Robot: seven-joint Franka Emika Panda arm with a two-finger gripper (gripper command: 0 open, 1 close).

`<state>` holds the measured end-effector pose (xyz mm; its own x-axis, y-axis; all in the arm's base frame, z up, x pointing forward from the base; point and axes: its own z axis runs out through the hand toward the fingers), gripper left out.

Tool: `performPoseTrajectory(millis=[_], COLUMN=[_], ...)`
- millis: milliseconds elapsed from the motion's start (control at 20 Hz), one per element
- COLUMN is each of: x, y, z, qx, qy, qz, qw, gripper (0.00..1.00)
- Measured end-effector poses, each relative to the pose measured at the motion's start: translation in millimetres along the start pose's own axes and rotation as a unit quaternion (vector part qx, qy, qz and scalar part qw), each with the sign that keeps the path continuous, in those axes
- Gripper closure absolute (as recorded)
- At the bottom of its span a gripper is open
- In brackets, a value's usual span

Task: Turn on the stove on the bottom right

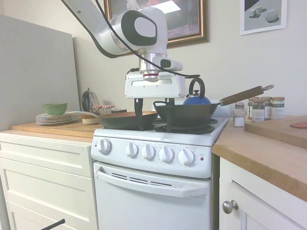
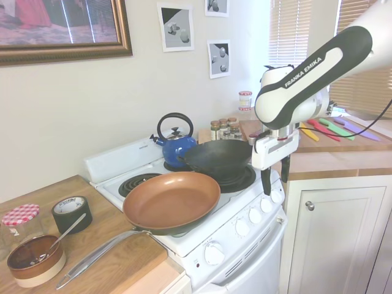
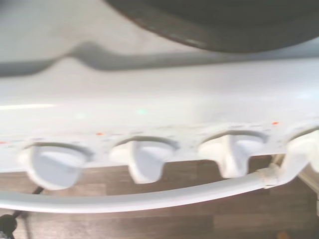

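The narrow white stove (image 1: 153, 191) has five round white knobs (image 1: 148, 152) in a row on its front panel and a small red light (image 1: 202, 158) at the right end. My gripper (image 1: 154, 109) points straight down over the stove's front edge, just above the knobs, open, with nothing between its black fingers (image 1: 138, 108). From the other side the gripper (image 2: 275, 176) hangs over the far knobs (image 2: 266, 204) without touching them. Up close, three knobs (image 3: 144, 159) and part of another show above the oven door handle (image 3: 149, 199).
A copper frying pan (image 1: 127, 119) and a black wok (image 1: 184, 114) with a wooden handle sit on the front burners, close behind the fingers. A blue kettle (image 1: 196, 98) stands at the back. Spice jars (image 1: 259, 109) line the right counter; plates and a green bowl (image 1: 53, 115) sit left.
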<state>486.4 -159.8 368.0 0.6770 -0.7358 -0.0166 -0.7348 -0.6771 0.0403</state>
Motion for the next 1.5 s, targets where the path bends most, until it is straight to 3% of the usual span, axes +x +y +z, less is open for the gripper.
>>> performPoseTrajectory(millis=[1500], x=[25], y=[1], z=[17], qx=[-0.031], qy=[0.017], qz=[-0.012], qw=[0.9993], gripper=[1.00])
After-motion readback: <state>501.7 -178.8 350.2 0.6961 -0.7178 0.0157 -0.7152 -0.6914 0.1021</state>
